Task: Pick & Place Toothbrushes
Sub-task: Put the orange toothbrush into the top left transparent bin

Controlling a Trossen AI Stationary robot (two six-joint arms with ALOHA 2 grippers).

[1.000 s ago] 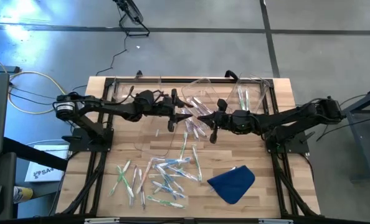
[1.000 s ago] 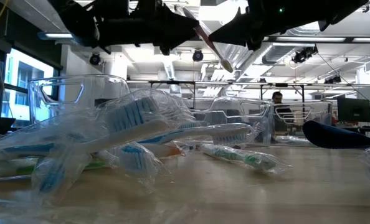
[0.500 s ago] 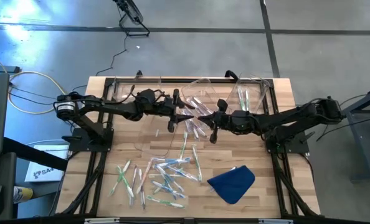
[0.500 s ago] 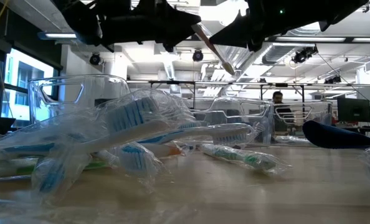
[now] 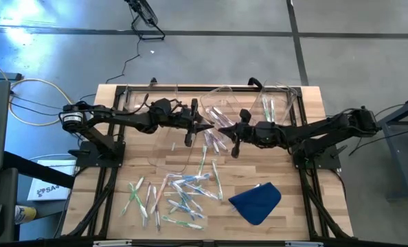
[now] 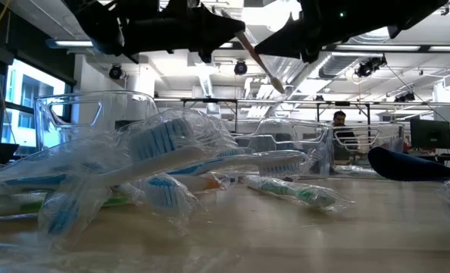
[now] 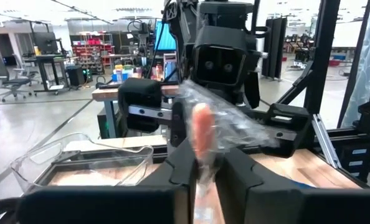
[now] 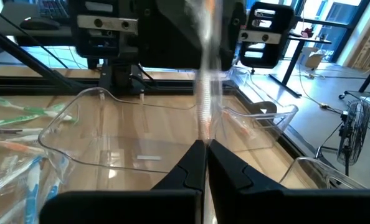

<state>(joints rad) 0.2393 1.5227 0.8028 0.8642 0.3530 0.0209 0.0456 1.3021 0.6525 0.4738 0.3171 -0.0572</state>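
Since a second ago the left tool (image 5: 202, 126) has drawn its fingers in: they now pinch one end of the slim pink-handled toothbrush in a clear wrapper (image 6: 259, 58), which the left wrist view shows squeezed between the two dark pads (image 7: 200, 146). The right tool (image 5: 221, 129) has not shifted; its fingers are pressed together on the other end of the same brush (image 8: 205, 87), so both arms hold it in the air above the middle of the pale wooden surface (image 5: 300, 206). In the low view the brush hangs tilted, its bristle head pointing down toward 5 o'clock from the dark tools overhead.

Seen from above, the two tools meet nose to nose near the centre of the surface, the left arm reaching in from 9 o'clock, the right arm from 3 o'clock. Just beneath and behind them stand clear plastic bins (image 5: 226, 103); the one toward 1 o'clock holds a few wrapped brushes (image 5: 268, 107). A loose heap of wrapped toothbrushes with green, blue and pink accents (image 5: 180, 195) lies toward 6 to 7 o'clock, well apart from the tools. A crumpled dark blue cloth (image 5: 256, 200) rests at about 5 o'clock. A person (image 6: 337, 118) shows far off in the room.
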